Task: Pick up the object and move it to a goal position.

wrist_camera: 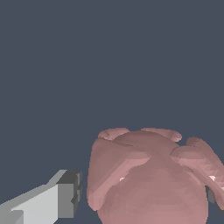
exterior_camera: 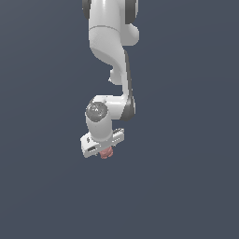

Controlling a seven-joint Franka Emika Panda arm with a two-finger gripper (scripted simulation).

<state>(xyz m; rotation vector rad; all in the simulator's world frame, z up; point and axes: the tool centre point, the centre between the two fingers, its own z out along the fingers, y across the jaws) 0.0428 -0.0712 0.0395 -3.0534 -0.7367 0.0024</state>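
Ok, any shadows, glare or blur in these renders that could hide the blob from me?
Exterior view: flat, even lighting, no cast shadows or glare; the reddish-pink blob is small and mostly hidden under the gripper. Wrist view: sharp, the blob fills the lower right, softly shaded, cropped at the edge; one finger visible.

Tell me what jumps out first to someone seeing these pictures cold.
The white arm hangs down the middle of the exterior view against a flat dark blue-grey backdrop. Just under its claw peeks a small reddish-pink blob. In the wrist view that knobbly blob fills the foreground, beside one grey-tipped finger.
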